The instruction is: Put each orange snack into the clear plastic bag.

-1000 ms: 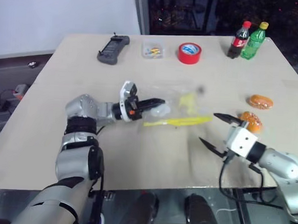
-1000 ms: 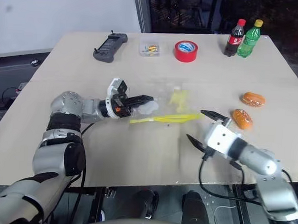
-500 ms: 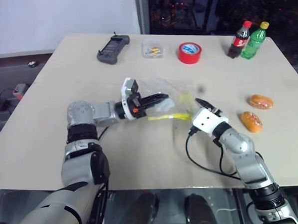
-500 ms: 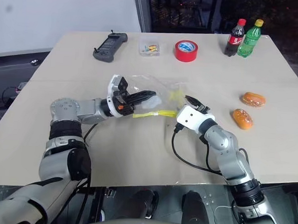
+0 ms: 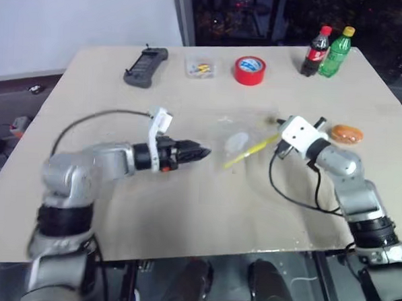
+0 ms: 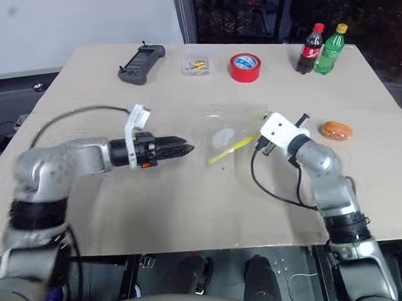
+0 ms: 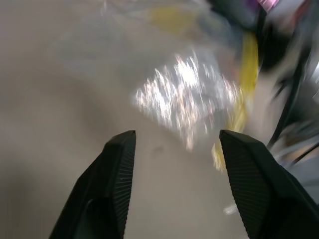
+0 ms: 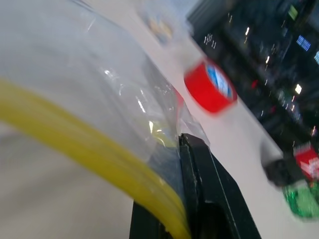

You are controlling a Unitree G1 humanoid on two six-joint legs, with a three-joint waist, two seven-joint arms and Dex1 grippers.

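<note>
The clear plastic bag (image 5: 241, 136) lies crumpled mid-table, its yellow seal strip (image 6: 233, 147) slanting across it. My right gripper (image 6: 261, 135) is shut on the bag's edge beside that strip; in the right wrist view its black fingers (image 8: 199, 199) pinch the film and the yellow strip (image 8: 75, 144). My left gripper (image 5: 202, 152) is open and empty, a short way to the left of the bag, pointing at it; the left wrist view has the bag (image 7: 189, 94) beyond its spread fingers (image 7: 117, 169). One orange snack (image 5: 347, 134) lies on the table to the right of my right wrist.
Along the table's far edge stand a black handset (image 5: 144, 57), a small clear box (image 5: 200, 67), a red tape roll (image 5: 249, 70), a cola bottle (image 5: 315, 42) and a green bottle (image 5: 340, 43). A black cable loops under my right forearm.
The left gripper has let go of the bag, opened and drawn back to the left. The right gripper has moved forward to the bag and shut on its edge. The camera has shifted slightly.
</note>
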